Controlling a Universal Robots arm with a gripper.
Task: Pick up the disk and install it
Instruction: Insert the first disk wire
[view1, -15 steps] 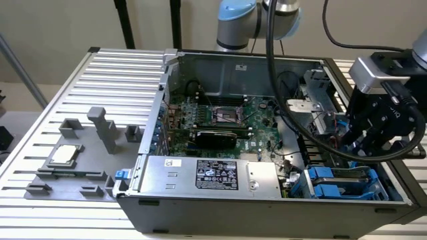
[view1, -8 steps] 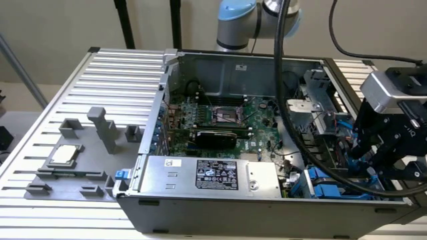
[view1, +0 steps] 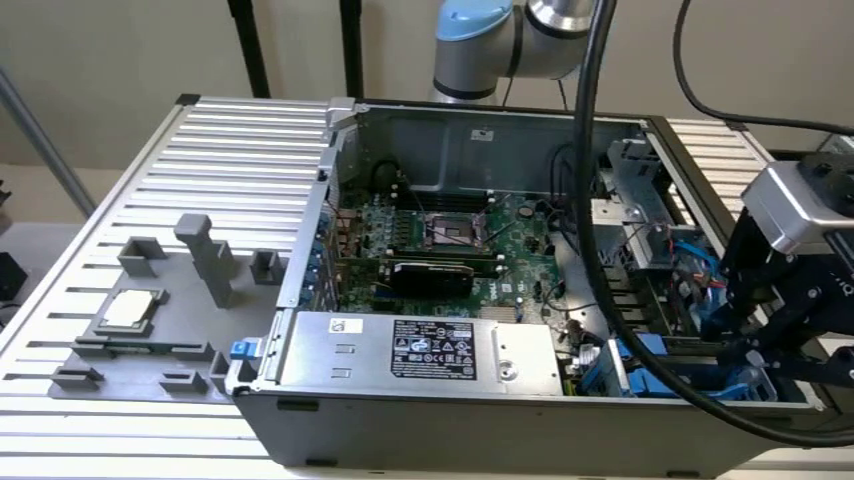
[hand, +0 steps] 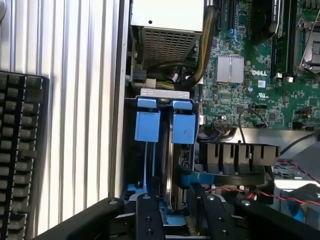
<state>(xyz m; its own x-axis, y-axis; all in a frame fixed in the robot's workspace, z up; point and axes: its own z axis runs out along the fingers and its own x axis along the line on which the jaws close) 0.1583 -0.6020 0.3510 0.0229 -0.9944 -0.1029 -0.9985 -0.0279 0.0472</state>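
Disk (hand: 181, 160) stands on its edge inside the drive bay (hand: 132, 155) of the computer case (hand: 121, 75) in the wrist view. Its blue carrier tab (hand: 184, 128) is at the end toward the power supply (hand: 165, 47). A second blue tab (hand: 147, 125) sits just beside it, in the neighbour slot. The gripper (hand: 175, 212) is directly over the other end of the disk and very close to it. Whether it clamps the disk or only stands around it, one cannot tell. The green motherboard (hand: 260, 75) lies beside the bay. A black keyboard (hand: 20, 150) rests on the ribbed table (hand: 75, 100) outside the case.

In the exterior view the gripper (view1: 754, 365) hangs low at the exterior view's right, reaching into the near right corner of the open case, where blue parts of the bay show. The power supply, a silver box with a black label, lies along the near wall. At the exterior view's left, a grey fixture (view1: 147, 340) on the table holds a small silver chip (view1: 127, 308), well apart from the gripper.
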